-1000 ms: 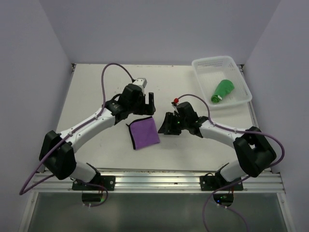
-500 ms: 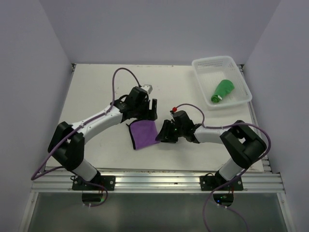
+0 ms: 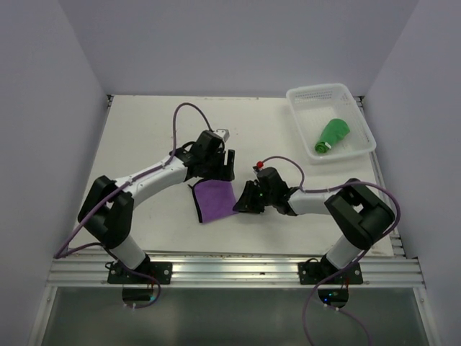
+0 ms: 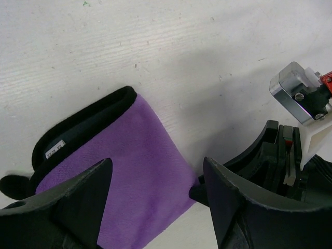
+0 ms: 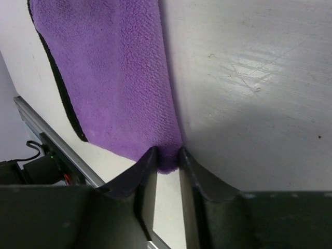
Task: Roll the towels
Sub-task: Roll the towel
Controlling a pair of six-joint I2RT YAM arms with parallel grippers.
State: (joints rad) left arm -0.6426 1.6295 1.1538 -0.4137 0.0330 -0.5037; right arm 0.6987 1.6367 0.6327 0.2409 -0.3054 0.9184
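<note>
At the centre of the top view, slightly below the middle, the purple towel (image 3: 214, 200) is seen lying flat on the white table (image 3: 144, 137), purple face up. It is flanked by the two arms, one on each side. Its black edging (image 4: 88, 116) is shown folded over along the upper left of the left wrist view, and a small white label (image 4: 54, 150) is sewn into that edge; what is printed on it cannot be read.

The left gripper (image 4: 155, 171) is held over the upper edge of the towel. Its two fingers (image 4: 78, 202) are spread wide at the bottom of the left wrist frame, with purple cloth visible in the gap between them. Nothing is gripped by them, and the tips do not touch the cloth.

The right gripper (image 5: 167, 155) is set low against the table at the towel's right-hand corner. In the lower middle of the right wrist view its fingers are drawn close together, and the very corner of the purple cloth is pinched between them. The rest of the towel is spread out towards the upper left of that frame.

In the upper right of the top view, the green towel (image 3: 333, 135) is seen bundled up inside the white lattice basket (image 3: 324, 91), well apart from both grippers.
</note>
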